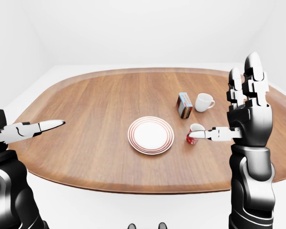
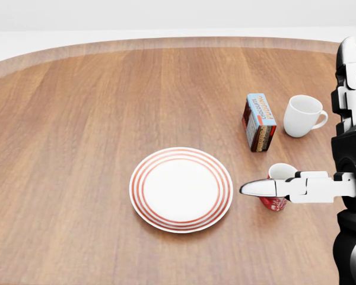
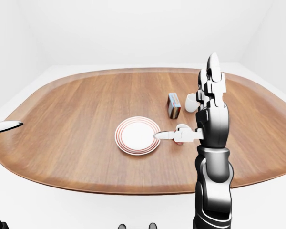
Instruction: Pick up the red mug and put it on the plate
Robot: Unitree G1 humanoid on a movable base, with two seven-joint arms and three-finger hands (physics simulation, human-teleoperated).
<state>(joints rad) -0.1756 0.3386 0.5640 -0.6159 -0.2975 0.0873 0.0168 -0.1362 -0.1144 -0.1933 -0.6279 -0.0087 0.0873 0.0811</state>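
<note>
Reading the left-eye view left to right: left hand point(image 1: 26, 130), fingers together, at left edge; plate point(image 1: 150, 135) at centre; red mug point(image 1: 194, 133) beside it, partly hidden by the released, empty right hand point(image 1: 245, 112).

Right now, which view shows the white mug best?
Head view: the white mug is large and unblocked, handle visible. Left-eye view shows it whole but small. In the right-eye view the right hand hides its handle side.
</note>
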